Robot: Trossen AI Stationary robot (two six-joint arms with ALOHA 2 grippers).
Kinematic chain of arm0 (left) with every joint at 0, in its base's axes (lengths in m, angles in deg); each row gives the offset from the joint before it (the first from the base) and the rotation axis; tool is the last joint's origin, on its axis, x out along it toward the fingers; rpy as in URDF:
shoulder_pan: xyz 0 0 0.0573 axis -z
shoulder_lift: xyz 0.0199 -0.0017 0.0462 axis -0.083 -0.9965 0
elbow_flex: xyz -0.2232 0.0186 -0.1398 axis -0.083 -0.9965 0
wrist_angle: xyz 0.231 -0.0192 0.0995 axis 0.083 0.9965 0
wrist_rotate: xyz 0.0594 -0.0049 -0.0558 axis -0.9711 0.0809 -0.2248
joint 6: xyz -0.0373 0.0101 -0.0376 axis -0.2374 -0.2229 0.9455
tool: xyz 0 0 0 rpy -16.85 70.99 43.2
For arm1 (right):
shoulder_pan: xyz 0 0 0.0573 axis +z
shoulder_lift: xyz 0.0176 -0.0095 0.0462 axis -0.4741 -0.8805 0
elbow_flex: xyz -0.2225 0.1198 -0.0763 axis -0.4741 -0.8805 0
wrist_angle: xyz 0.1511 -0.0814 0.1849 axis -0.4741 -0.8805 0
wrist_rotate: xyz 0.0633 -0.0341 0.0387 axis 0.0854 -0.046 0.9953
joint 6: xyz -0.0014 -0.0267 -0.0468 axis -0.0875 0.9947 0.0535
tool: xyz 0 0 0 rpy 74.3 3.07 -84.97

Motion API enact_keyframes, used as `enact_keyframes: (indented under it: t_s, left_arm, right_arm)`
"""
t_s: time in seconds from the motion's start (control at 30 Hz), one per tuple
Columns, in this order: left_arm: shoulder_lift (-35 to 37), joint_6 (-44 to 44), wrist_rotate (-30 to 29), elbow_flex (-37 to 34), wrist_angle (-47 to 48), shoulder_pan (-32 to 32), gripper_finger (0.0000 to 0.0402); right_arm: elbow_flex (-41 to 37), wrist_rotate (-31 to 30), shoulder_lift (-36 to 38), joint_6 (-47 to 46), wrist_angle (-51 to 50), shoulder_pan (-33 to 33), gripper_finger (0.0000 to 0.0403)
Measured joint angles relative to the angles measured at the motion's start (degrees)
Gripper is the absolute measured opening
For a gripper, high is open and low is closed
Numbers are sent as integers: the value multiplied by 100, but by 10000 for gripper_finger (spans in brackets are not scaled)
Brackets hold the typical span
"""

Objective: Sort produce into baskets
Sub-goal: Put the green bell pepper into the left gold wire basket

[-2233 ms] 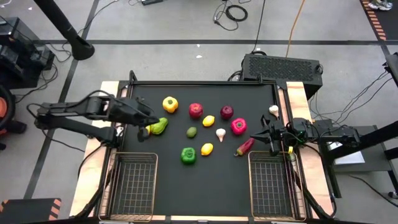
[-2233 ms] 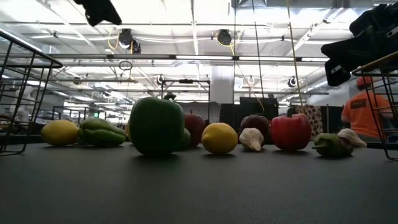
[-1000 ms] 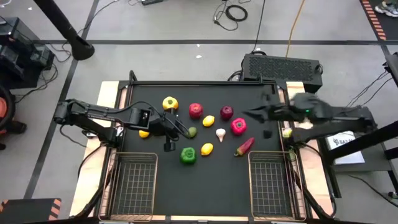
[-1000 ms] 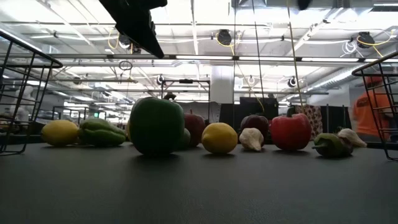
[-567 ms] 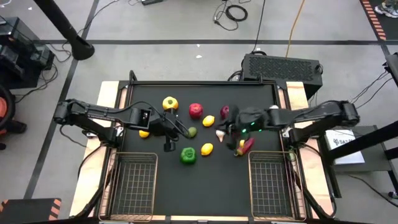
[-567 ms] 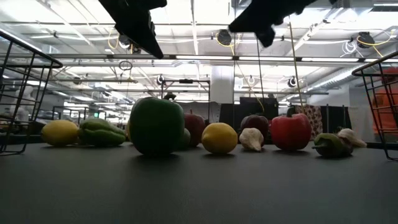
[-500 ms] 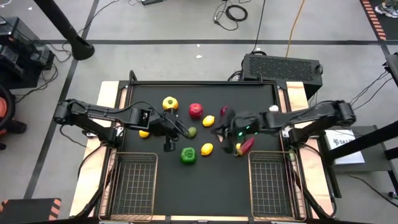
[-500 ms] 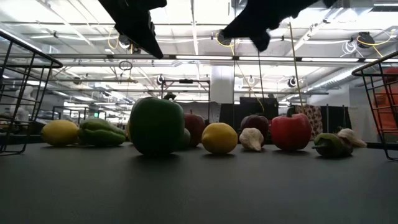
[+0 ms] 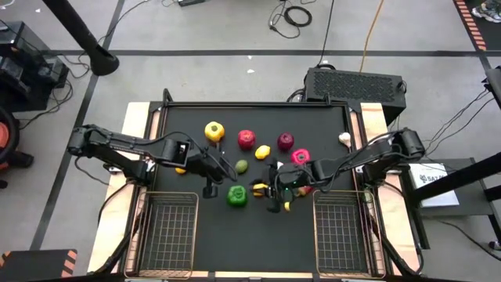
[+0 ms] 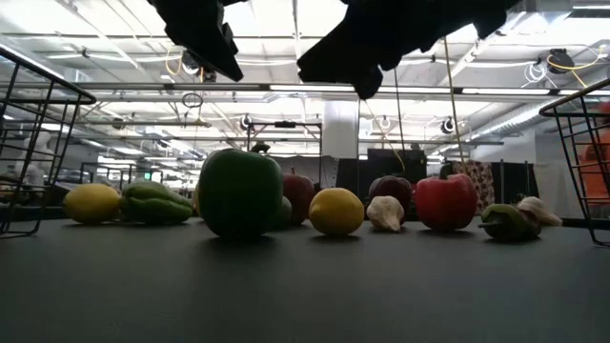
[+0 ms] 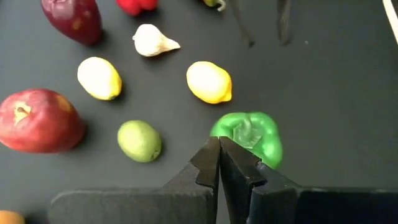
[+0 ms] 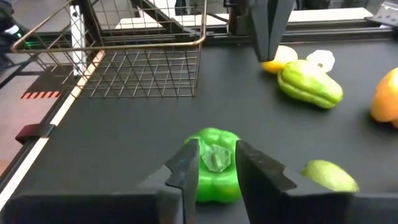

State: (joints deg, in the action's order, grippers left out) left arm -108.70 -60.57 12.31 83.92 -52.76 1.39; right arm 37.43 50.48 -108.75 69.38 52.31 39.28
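Note:
The produce lies spread over the black mat. A green bell pepper (image 9: 236, 196) stands near the middle, with a lime (image 9: 241, 166) and a lemon (image 9: 257, 188) close by. My left gripper (image 9: 232, 168) is shut and empty, and hangs above the mat over the green pepper (image 11: 249, 134). My right gripper (image 9: 264, 193) is open and empty, up in the air (image 10: 367, 67) just right of that pepper. In the right wrist view the pepper (image 12: 214, 165) shows between its fingers. The two wire baskets (image 9: 168, 195) (image 9: 340, 193) stand at the near edge. The chili is hidden under my right arm.
Farther back lie a yellow pepper (image 9: 214, 131), a red apple (image 9: 246, 139), a second lemon (image 9: 263, 152), a dark red apple (image 9: 286, 141), a pink-red pepper (image 9: 300, 157) and garlic (image 9: 344, 139). A long green pepper (image 12: 310, 84) lies under my left arm. Bare mat lies between the baskets.
My right gripper has swung from the table's far right toward the left and near edges, passing over the produce, and now hangs beside the green pepper. The produce has stayed where it was.

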Motion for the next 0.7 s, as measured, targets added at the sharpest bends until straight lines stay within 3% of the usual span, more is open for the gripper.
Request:
enact_keyframes:
  t_s: [0.33,0.7]
  left_arm:
    - [0,15,-57,0,15,243,18]
    - [-357,433,-80,9,-542,341,18]
  right_arm:
    - [7,8,-462,-25,409,-11,108]
    - [4,15,-229,137,-33,-15,121]
